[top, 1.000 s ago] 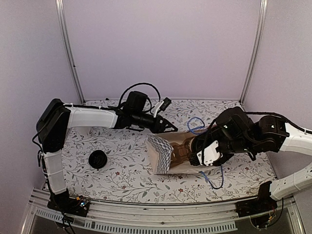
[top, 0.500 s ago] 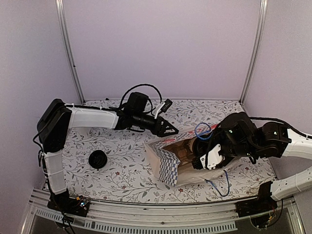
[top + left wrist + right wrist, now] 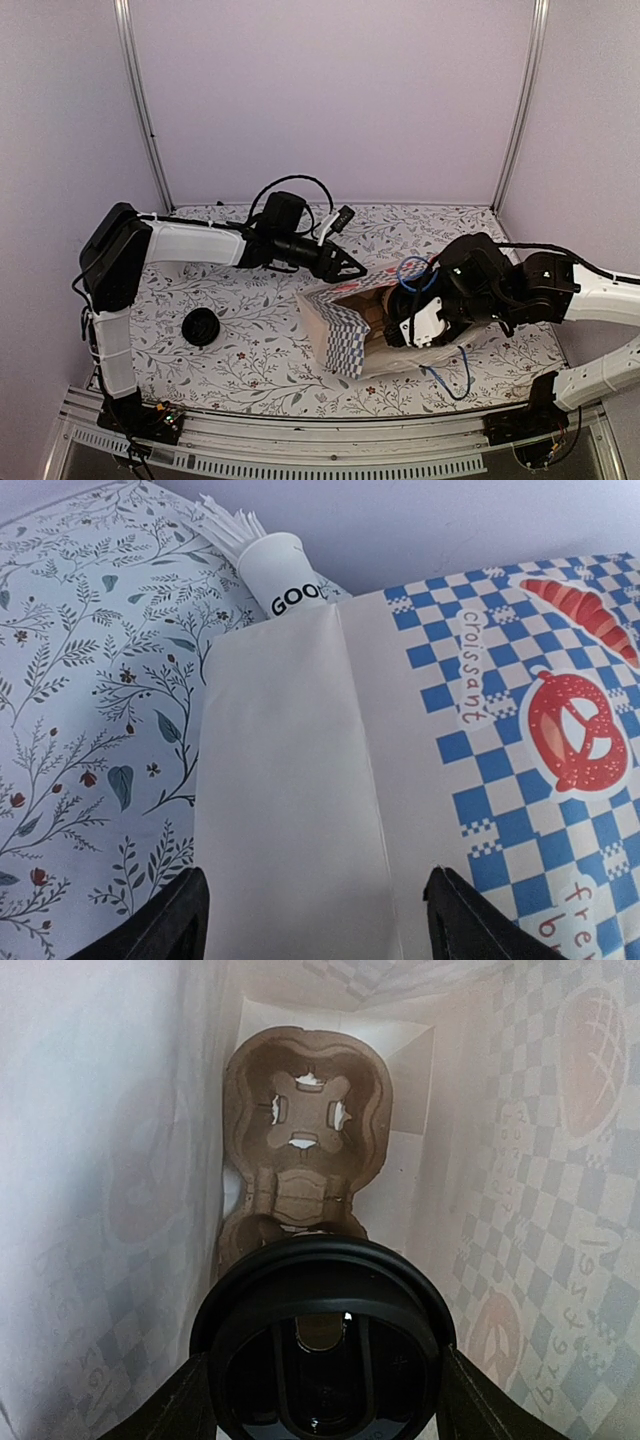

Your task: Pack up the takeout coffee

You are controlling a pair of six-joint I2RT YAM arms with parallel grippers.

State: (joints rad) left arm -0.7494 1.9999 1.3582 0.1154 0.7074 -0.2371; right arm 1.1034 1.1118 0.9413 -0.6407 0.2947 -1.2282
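Note:
The takeout coffee (image 3: 325, 1345) shows in the right wrist view as a round black lid, its white cup hidden beneath. My right gripper (image 3: 325, 1405) is shut on it, a finger on each side, deep inside the checkered paper bag (image 3: 345, 335). Below the lid a brown cardboard cup carrier (image 3: 305, 1130) lies on the bag's bottom, one of its sockets just under the cup. In the top view the right gripper (image 3: 398, 325) reaches into the bag's mouth. My left gripper (image 3: 352, 268) stands open just outside the bag's far side, its fingers (image 3: 165, 925) astride the white side panel (image 3: 290, 780).
A white cup with black lettering and white sticks (image 3: 280, 575) stands behind the bag. A round black lid (image 3: 201, 327) sits on the floral table at the left; what is under it I cannot tell. Blue cable loops (image 3: 415, 272) hang by the right wrist.
The bag has opened wider. The right gripper with the coffee has pushed further into it. The left gripper has barely moved.

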